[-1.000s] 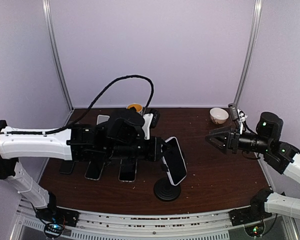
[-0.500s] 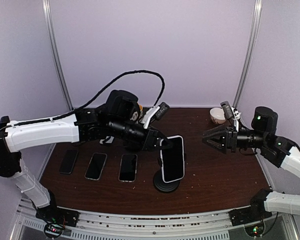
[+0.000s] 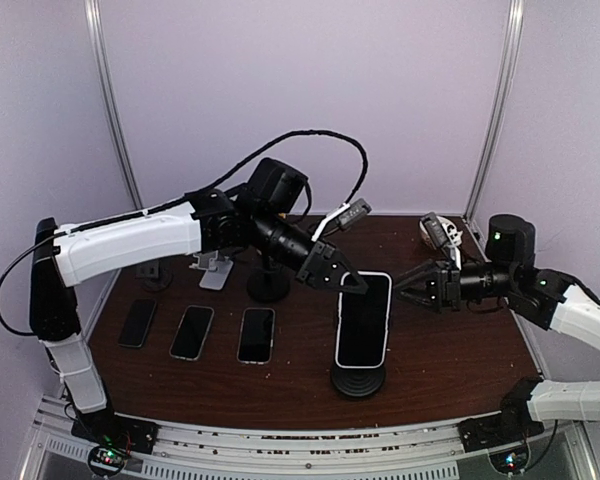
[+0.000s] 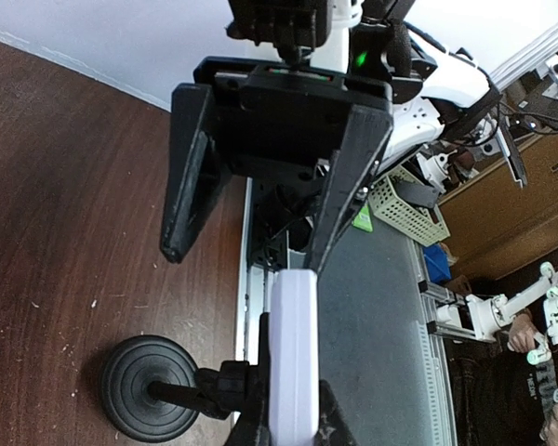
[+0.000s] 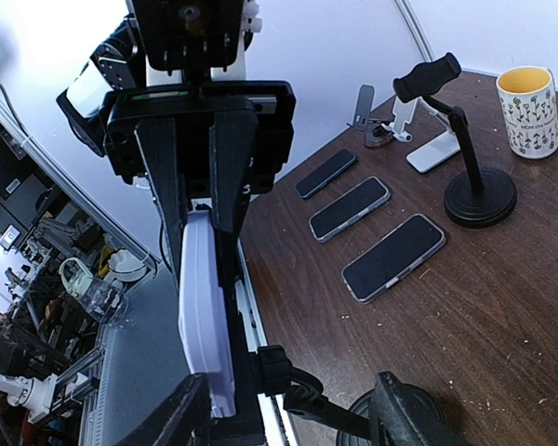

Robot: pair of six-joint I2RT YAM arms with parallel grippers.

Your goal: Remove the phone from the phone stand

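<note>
A phone in a white case [image 3: 363, 320] stands upright in a black phone stand [image 3: 359, 381] at the front middle of the table. My left gripper [image 3: 346, 284] reaches in from the left and is shut on the phone's upper left edge. In the left wrist view its fingertips pinch the phone's white edge [image 4: 293, 353], with the stand's round base [image 4: 153, 386] below left. My right gripper [image 3: 412, 290] is open and empty, just right of the phone. In the right wrist view the phone's edge [image 5: 205, 316] is ahead of my open right gripper [image 5: 293, 418].
Three dark phones [image 3: 137, 322] [image 3: 191, 332] [image 3: 256, 335] lie flat in a row at the front left. A second black stand [image 3: 268, 285] and a white stand [image 3: 215, 270] are behind them. A flowered mug [image 5: 530, 98] sits at the back.
My left arm has swung right with the phone. Phone and stand have shifted right, and the phone has gone from tilted to upright. My right gripper has moved left toward the phone.
</note>
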